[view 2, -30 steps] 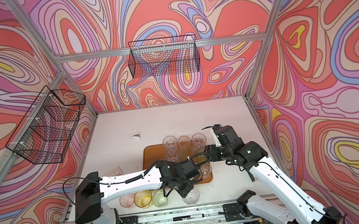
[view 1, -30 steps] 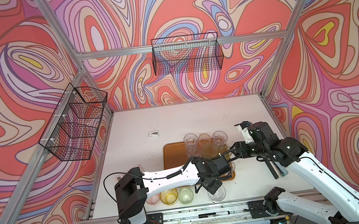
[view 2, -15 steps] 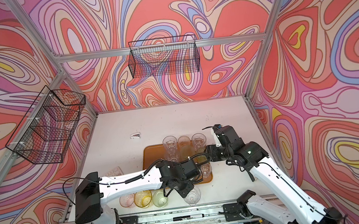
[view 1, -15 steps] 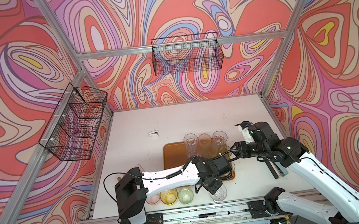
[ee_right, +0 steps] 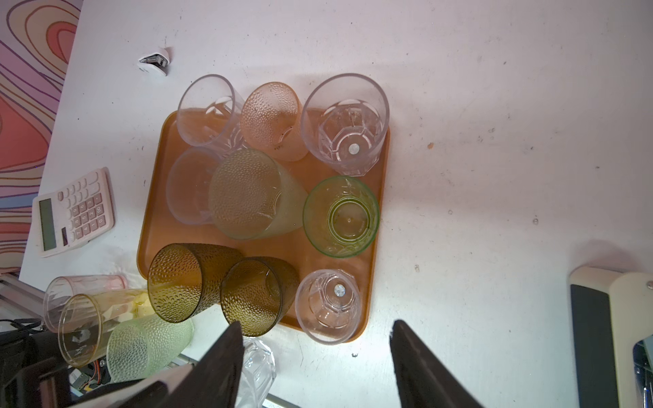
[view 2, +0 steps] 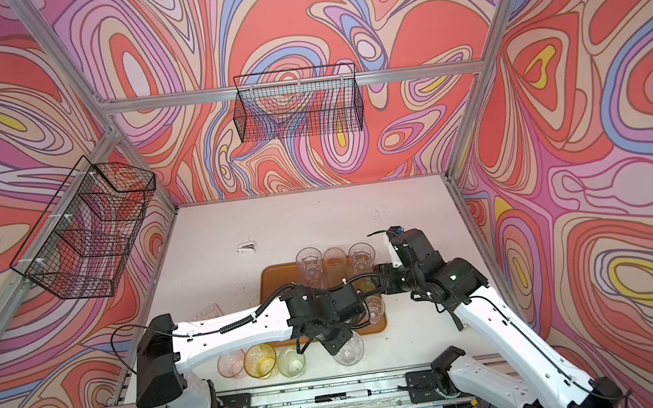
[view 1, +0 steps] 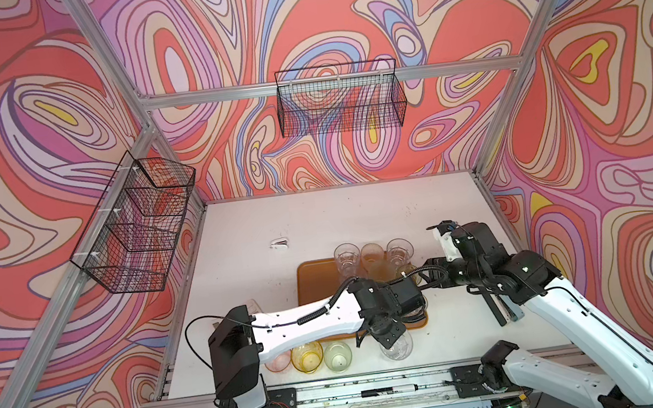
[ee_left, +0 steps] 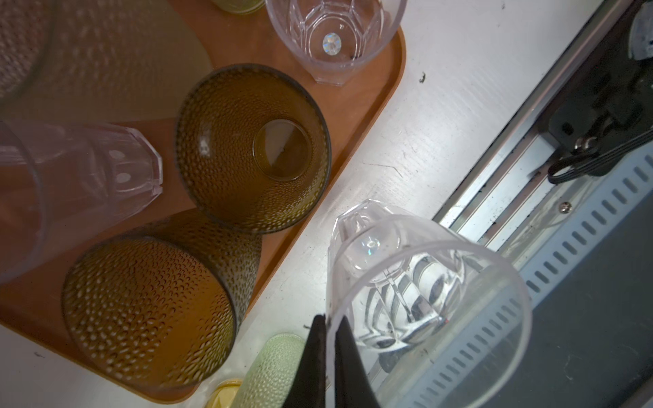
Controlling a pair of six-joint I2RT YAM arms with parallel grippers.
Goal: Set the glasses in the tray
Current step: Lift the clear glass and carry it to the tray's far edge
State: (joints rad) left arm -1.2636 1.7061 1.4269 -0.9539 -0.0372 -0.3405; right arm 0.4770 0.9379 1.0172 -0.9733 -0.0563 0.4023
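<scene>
- The table carries everything, and the work is gathered toward its front, where both arms reach.
- The tray lies flat there and is crowded. Clear, pink and green tumblers stand in close rows, with two olive-amber glasses at the near side, probably packed tight to leave room for more.
- The right gripper hovers by the tray's right side, spread wide and holding nothing, probably kept out of the other arm's way.
- The left gripper is pinched on the rim of a clear faceted glass, one finger inside and one outside. That grip suits a thin wall on a mouth too wide to span.
- That glass tilts over the table just beside the tray's corner, not yet in it. I cannot tell whether its base is off the table.
- A pink glass, a yellow glass and a pale green glass wait together at the table's front edge, outside the tray.
</scene>
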